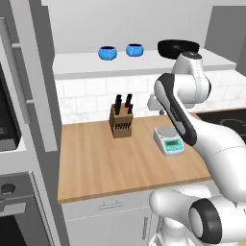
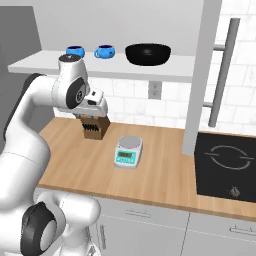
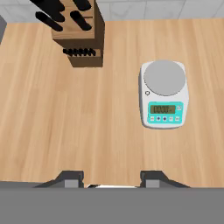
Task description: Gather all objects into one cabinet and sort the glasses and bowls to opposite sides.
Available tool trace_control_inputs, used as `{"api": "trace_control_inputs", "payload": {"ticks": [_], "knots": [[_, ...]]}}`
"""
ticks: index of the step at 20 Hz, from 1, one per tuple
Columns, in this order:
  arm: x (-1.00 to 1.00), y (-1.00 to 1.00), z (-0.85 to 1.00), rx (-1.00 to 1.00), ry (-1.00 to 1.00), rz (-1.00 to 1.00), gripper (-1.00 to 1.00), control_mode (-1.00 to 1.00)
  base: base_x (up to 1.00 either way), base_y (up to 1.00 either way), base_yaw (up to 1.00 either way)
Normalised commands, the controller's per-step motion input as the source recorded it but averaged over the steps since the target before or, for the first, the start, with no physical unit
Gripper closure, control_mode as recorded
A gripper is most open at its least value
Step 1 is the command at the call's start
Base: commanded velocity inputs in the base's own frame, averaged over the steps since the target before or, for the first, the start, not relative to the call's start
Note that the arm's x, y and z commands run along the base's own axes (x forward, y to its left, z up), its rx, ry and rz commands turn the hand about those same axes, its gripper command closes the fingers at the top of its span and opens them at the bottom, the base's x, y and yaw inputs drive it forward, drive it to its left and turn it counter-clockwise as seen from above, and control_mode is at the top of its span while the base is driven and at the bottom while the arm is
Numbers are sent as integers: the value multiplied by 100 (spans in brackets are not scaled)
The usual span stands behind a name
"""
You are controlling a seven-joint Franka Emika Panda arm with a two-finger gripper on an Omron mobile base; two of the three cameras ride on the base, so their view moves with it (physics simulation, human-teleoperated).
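Two bright-blue bowls (image 1: 107, 53) (image 1: 135, 49) stand side by side on a thin white shelf (image 1: 144, 63) above the counter; in the right base view they are the left bowl (image 2: 75, 51) and the right bowl (image 2: 104, 51). The salmon-orange cup is out of view. My gripper (image 3: 113, 180) points straight down at the wooden counter, open, with nothing between its fingertips (image 3: 72, 179). My hand (image 2: 95, 104) hangs below the shelf, in front of the knife block.
A black bowl (image 2: 148, 54) sits on the shelf right of the blue ones. On the counter (image 1: 110, 163) stand a knife block (image 3: 78, 35) and a kitchen scale (image 3: 164, 94). A black cooktop (image 2: 225, 165) lies to the right, behind a grey upright panel (image 2: 200, 75).
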Motion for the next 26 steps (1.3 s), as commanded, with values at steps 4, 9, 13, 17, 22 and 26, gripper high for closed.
{"api": "trace_control_inputs", "payload": {"ticks": [4,9,13,17,22,26], "knots": [[0,0,0,0,0,0,-100,100,0,0,0],[0,0,0,0,0,0,-100,100,-32,0,0],[0,0,0,0,0,0,-100,100,-78,0,0],[0,0,0,0,0,0,-100,100,-74,0,0],[0,0,0,0,0,0,-100,100,-67,0,0],[0,0,0,0,0,0,-100,100,-49,-1,0]]}}
